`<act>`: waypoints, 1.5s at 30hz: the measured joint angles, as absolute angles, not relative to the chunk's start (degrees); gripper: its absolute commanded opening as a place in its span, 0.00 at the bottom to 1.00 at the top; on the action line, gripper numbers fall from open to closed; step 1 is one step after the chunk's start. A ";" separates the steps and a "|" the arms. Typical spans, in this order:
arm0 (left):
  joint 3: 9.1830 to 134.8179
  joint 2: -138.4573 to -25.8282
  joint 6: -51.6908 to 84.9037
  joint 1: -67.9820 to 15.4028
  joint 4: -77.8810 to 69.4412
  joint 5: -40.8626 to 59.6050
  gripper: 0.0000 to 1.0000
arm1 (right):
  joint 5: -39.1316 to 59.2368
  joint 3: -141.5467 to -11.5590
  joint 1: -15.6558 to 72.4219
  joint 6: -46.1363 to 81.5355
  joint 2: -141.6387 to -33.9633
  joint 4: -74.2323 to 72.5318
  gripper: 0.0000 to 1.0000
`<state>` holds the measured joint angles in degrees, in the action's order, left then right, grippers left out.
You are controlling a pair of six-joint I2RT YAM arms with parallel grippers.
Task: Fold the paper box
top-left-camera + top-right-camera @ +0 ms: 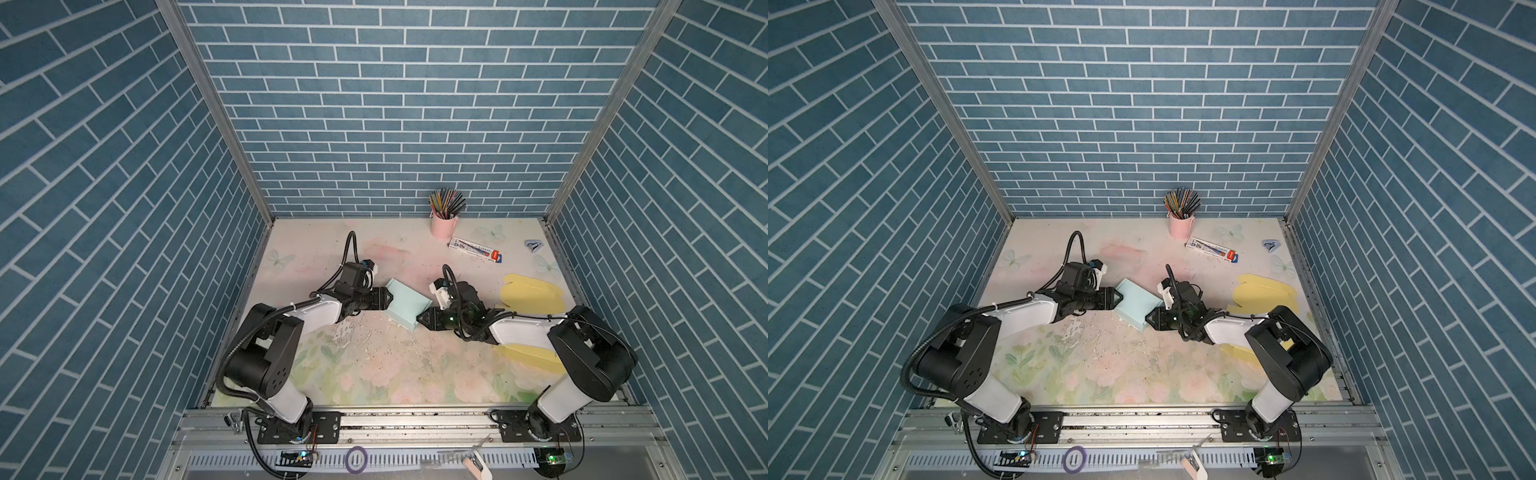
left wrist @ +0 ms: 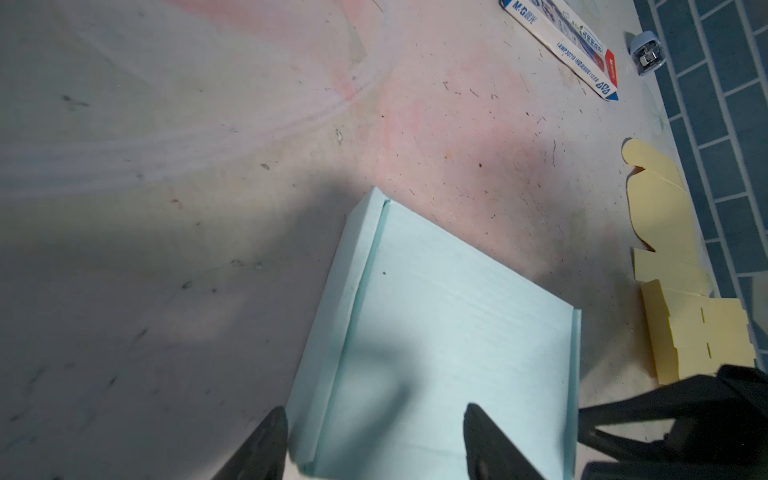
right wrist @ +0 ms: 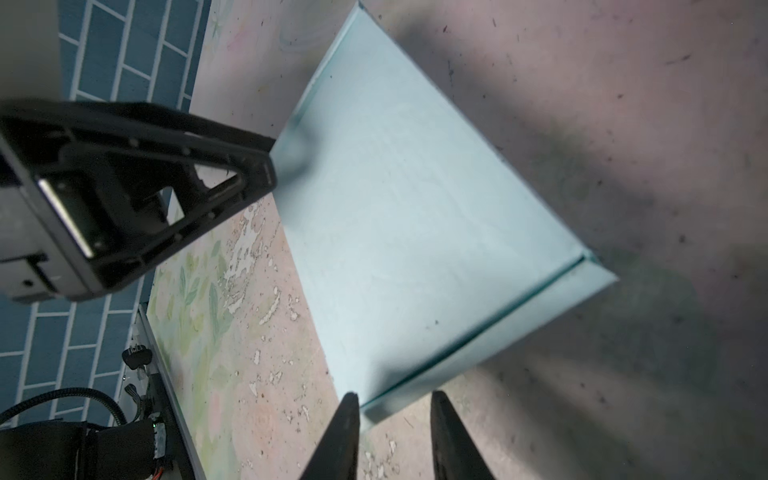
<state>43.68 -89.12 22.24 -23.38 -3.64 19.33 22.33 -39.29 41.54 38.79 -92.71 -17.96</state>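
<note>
Top view first: the mint paper box (image 1: 407, 305) lies almost dead centre on the desk (image 1: 374, 374), turned slightly askew, with an arm on each side of it. The left gripper (image 1: 389, 298) is at the box's 9 o'clock edge and the right gripper (image 1: 419, 320) at its 5 o'clock corner. That looks like a bracing set-up: light card skates easily, so one side likely steadies it while the other works a wall.

Over to the left wrist view, and the left jaws stand wide, their tips over the near end of the box. The folded side wall sits just inside one tip, and nothing is pinched.

In the right wrist view the right jaws are narrow, with the box corner right at their tips. They are still too far apart to nip the card.

As for progress, two opposite side walls are standing while the ends between them look flat and open. So this reads as partway through, with the end panels yet to go up.

The rest keeps to the rim, probably to leave the middle free. Yellow box blanks (image 1: 528, 295) lie flat at 3 o'clock, well apart from the work. A pink pencil cup (image 1: 444, 226) stands at 1 o'clock by the back wall, with a pencil carton (image 1: 478, 249) just beside it.
</note>
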 measured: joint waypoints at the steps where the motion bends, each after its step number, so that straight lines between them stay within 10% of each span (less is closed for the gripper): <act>1: 42.76 -86.87 22.20 -23.38 -3.01 18.35 0.69 | 22.41 -39.42 41.50 38.79 -92.66 -18.04 0.30; 10: 34.57 -68.60 23.73 -29.93 0.78 8.67 0.49 | 18.04 -41.06 40.21 34.28 -83.72 -6.31 0.32; 21: 32.14 -78.74 31.31 -46.02 -7.03 2.26 0.12 | 14.59 -69.76 32.93 21.30 -99.66 7.20 0.31; 45: 33.36 -99.39 37.12 -49.43 -32.32 -1.48 0.11 | 20.95 -75.07 35.09 20.73 -116.51 3.33 0.27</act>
<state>33.36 -99.39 37.12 -49.43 -32.32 -1.48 20.95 -75.07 35.09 20.73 -116.51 3.33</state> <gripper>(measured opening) 0.099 0.266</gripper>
